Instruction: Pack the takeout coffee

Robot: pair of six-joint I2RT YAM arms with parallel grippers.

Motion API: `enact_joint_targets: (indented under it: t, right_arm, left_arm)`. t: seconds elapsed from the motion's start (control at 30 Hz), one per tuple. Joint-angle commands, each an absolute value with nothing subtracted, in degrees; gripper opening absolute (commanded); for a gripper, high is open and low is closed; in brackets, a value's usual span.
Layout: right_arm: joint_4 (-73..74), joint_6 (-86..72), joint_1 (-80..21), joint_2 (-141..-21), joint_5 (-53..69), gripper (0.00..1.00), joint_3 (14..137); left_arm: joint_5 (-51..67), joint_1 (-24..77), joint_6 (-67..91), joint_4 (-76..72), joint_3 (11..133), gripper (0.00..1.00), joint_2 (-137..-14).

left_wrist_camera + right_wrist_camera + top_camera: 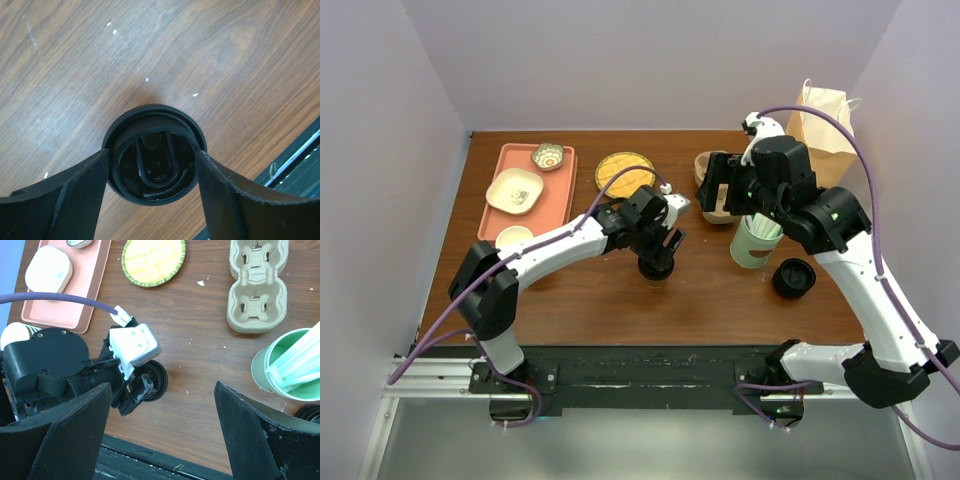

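Note:
The takeout coffee (656, 270) stands on the wooden table in front of the left arm, and from above mostly its round black lid (155, 172) shows. My left gripper (658, 258) slants down over it. In the left wrist view its two fingers (85, 195) press against opposite sides of the lid's rim. The right wrist view shows the same lid (161, 377) half hidden under the left wrist. My right gripper (162, 405) hangs open above the table to the right, with nothing between its fingers.
A cardboard cup carrier (712, 185) and a brown paper bag (825, 125) sit at the back right. A pale-green cup of straws (755, 240) and loose black lids (793, 278) stand right of the coffee. A pink tray (558, 200), a yellow plate (624, 172) and stacked cups (513, 237) lie left.

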State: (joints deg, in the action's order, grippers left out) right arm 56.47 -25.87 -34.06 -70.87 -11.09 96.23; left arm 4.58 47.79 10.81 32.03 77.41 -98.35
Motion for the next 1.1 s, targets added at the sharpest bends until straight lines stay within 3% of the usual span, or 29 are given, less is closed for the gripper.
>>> enact_joint_targets:
  t: [0.0, 0.2, 0.23, 0.4, 0.57, 0.73, 1.07]
  right_arm:
    - [56.78, -25.14, -33.92, -69.87, -12.22, 0.88, 96.33]
    - [57.13, -24.96, -33.93, -69.87, -10.11, 0.88, 94.84]
    - [56.87, -25.13, -33.84, -69.87, -9.76, 0.88, 94.49]
    - [55.55, -26.36, -33.84, -69.87, -7.65, 0.88, 92.55]
    - [54.41, -27.86, -34.01, -72.42, -4.84, 0.86, 91.59]
    - [49.31, -27.77, -34.10, -73.73, -0.71, 0.86, 82.37]
    - [44.03, -24.35, -42.80, -85.16, -3.25, 0.89, 77.26]
  left_arm:
    - [5.19, 48.43, 12.92, 30.32, 81.21, 0.79, -98.44]
    - [3.43, 48.16, 13.97, 32.52, 85.86, 0.92, -96.77]
    - [3.17, 48.08, 14.32, 33.04, 86.22, 1.00, -96.42]
    - [1.94, 44.04, 18.44, 34.02, 82.11, 1.00, -91.50]
    - [4.92, 36.40, 20.74, 31.82, 68.92, 1.00, -81.33]
    - [-3.94, 35.77, 21.00, 32.25, 61.45, 1.00, -69.64]
    - [-12.39, 35.86, 25.74, 34.18, 63.71, 1.00, -54.23]
